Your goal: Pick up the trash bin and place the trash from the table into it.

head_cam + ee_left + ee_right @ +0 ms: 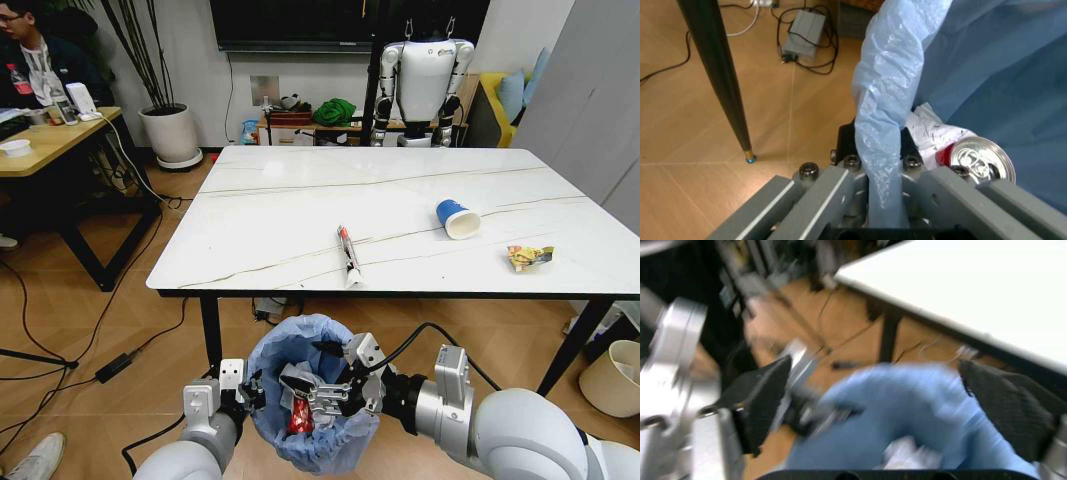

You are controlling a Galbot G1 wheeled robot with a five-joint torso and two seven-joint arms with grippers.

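The table (300, 215) carries a blue cup (457, 218), a long wrapper (347, 254) and a yellow wrapper (528, 258). Below its near edge, the trash bin (290, 350) hangs between both arms. The left gripper (250, 392) pinches its blue rim. The right gripper (335, 375), fingers spread, is over the bin's opening. A red can (300, 417) lies inside.
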